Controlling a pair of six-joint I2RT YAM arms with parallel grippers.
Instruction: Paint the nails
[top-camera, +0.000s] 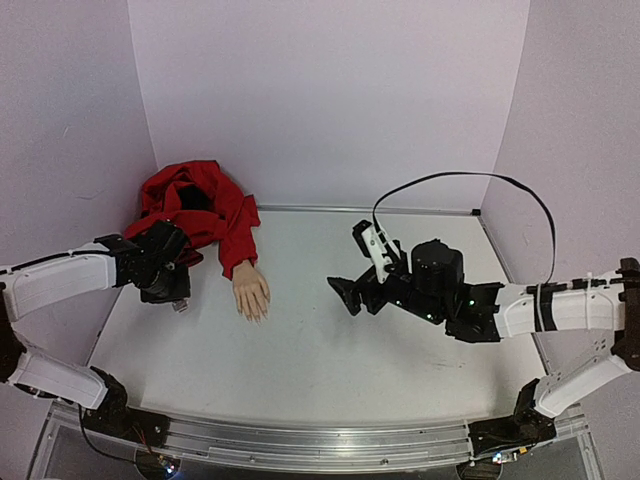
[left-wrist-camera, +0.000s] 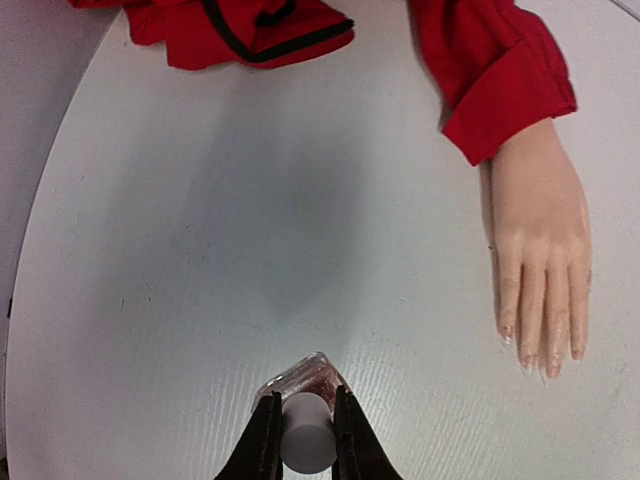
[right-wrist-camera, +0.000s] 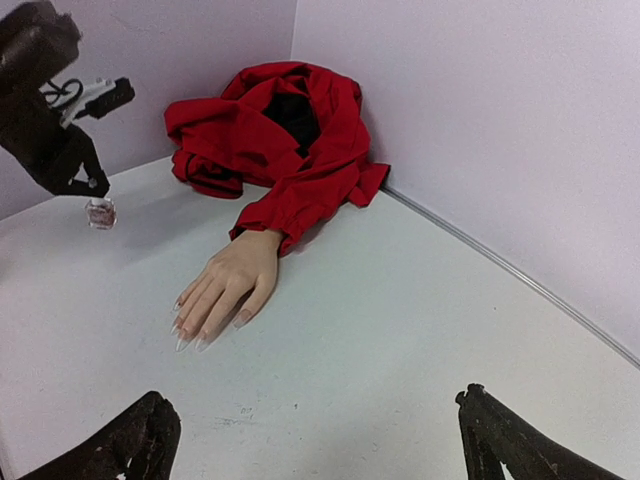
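Note:
The flesh-coloured mannequin hand (top-camera: 250, 288) lies palm down on the white table, fingers toward the arms, its wrist in a red sleeve (top-camera: 238, 235). The nails (left-wrist-camera: 546, 366) are pale and tiny; they also show in the right wrist view, nails (right-wrist-camera: 186, 340). My left gripper (left-wrist-camera: 303, 430) is shut on the white cap of a small pinkish polish bottle (left-wrist-camera: 300, 377), left of the hand and low over the table. In the overhead view that left gripper (top-camera: 176, 296) sits beside the sleeve. My right gripper (top-camera: 354, 268) stands open and holds nothing, well right of the hand; its fingertips (right-wrist-camera: 150, 432) frame bare table.
A heap of red fabric (top-camera: 185, 195) fills the back left corner. Lilac walls (top-camera: 330, 100) close the table at the back and both sides. A black cable (top-camera: 450, 178) loops above the right arm.

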